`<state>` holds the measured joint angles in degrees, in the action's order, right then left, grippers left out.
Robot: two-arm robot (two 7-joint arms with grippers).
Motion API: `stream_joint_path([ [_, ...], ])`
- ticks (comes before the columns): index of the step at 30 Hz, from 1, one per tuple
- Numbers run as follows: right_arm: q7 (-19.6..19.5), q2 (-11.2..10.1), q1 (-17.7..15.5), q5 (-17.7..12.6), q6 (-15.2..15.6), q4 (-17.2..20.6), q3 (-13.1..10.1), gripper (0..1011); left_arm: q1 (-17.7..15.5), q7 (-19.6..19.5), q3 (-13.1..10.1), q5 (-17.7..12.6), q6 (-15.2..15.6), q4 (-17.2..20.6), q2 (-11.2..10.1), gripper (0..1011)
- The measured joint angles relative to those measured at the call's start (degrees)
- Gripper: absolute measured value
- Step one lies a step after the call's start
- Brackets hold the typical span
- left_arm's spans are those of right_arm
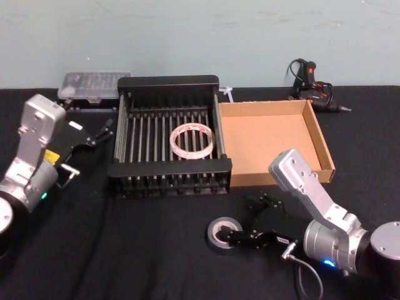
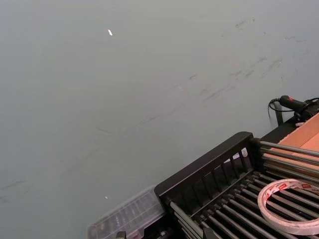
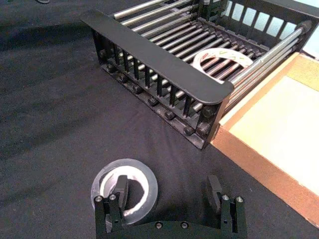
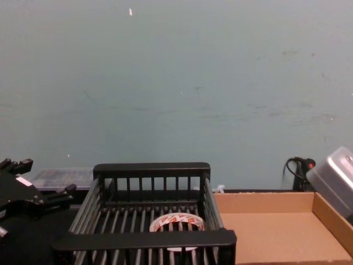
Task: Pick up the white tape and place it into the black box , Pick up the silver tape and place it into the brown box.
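In front of the crate [image 1: 170, 134], the right gripper [image 3: 169, 191] sits low over the silver tape [image 3: 124, 189], jaws spread, one finger in the core, likely to pinch the wall. The white tape [image 1: 193, 140] lies in the crate; the tray [image 1: 269, 144] is empty. The left gripper [image 1: 100, 132] hovers, spread, beside the crate.

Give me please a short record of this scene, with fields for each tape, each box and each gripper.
white tape: lying flat inside the black box
silver tape: on the table, in front of the black box
brown box: to the right of the black box, nothing in it
right gripper: open, one finger in the silver tape's centre hole
left gripper: open, left of the black box
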<state>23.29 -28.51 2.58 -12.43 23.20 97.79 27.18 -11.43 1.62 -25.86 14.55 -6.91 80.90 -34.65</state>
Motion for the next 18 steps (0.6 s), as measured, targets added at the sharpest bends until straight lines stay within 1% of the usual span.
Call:
stream_joint_path([
  [8, 0.21, 0.65, 0.12, 0.49, -0.07, -0.5, -0.01, 1000, 0.0, 0.0, 0.0, 0.0, 0.0, 0.0, 0.0, 1001],
  [18, 0.21, 0.55, 0.11, 0.48, -0.11, -0.45, -0.06, 1000, 0.0, 0.0, 0.0, 0.0, 0.0, 0.0, 0.0, 1001],
])
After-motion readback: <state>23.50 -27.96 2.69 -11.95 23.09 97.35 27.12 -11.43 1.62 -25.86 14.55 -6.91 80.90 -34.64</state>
